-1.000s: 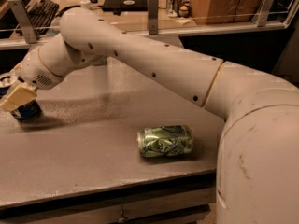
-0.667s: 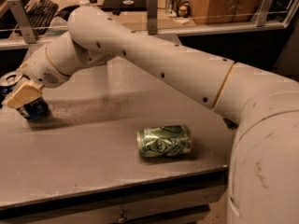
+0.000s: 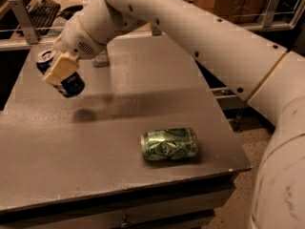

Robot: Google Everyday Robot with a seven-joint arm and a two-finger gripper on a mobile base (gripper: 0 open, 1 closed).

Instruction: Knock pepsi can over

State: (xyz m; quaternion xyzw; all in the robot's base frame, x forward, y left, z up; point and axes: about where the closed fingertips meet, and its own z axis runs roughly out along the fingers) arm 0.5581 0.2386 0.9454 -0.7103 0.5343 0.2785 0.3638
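Observation:
The pepsi can (image 3: 74, 85) is dark blue with a silver top. It hangs tilted in the air above the left part of the grey table (image 3: 143, 94), top end pointing up and left, and its shadow lies on the table below it. My gripper (image 3: 60, 73) is shut on the can. One tan finger pad (image 3: 60, 67) lies across the can's side. The white arm (image 3: 190, 27) reaches in from the lower right.
A green patterned can (image 3: 169, 144) lies on its side near the table's front right edge. A small pale object (image 3: 101, 59) stands behind the wrist. A keyboard (image 3: 42, 8) sits on a shelf at the back left. The table drops off at the right.
The gripper has risen and moved right with the pepsi can in it. The can has left the table surface and now hangs tilted. The green can has not moved.

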